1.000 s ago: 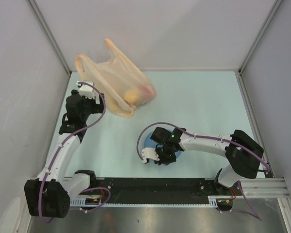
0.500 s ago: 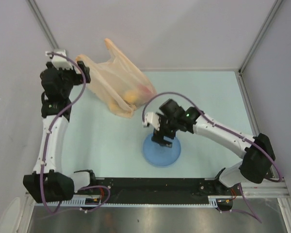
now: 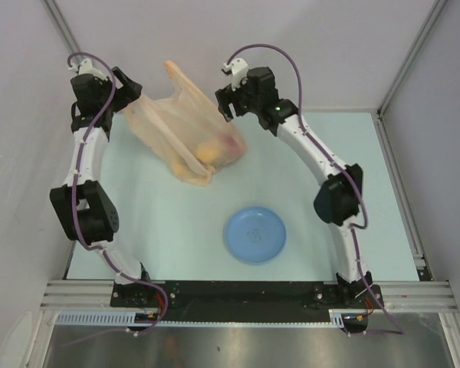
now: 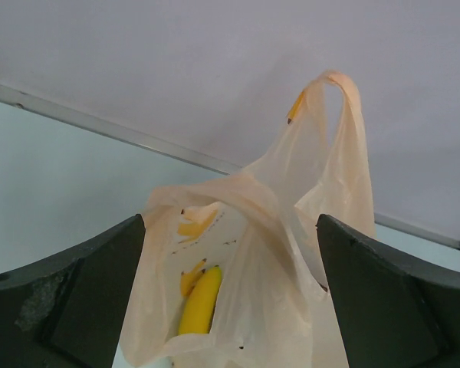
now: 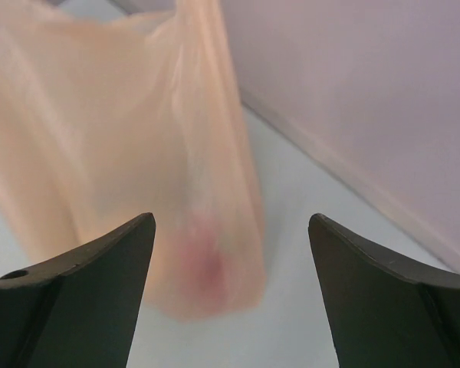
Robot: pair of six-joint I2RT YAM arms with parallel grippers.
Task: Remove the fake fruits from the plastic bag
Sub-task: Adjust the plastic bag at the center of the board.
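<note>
The peach-orange plastic bag (image 3: 185,130) lies at the far left of the table with one handle loop up against the back wall. A yellow fruit (image 3: 207,151) and a red fruit (image 3: 231,142) show through its film. My left gripper (image 3: 130,96) hangs open at the bag's left handle. In the left wrist view the bag (image 4: 291,253) fills the gap between the open gripper (image 4: 230,222), and a yellow banana (image 4: 199,303) lies inside. My right gripper (image 3: 224,103) is open just right of the bag. Its wrist view is blurred, with the open gripper (image 5: 231,222), the bag (image 5: 123,138) and a red fruit (image 5: 203,257).
A round blue plate (image 3: 254,234) lies near the front middle of the pale table (image 3: 330,176). Grey walls close in the back and both sides, and the bag's handle leans on the back wall.
Both arms swung from the near and middle table out to the bag at the back. My right gripper left the blue plate and opened on the way.
</note>
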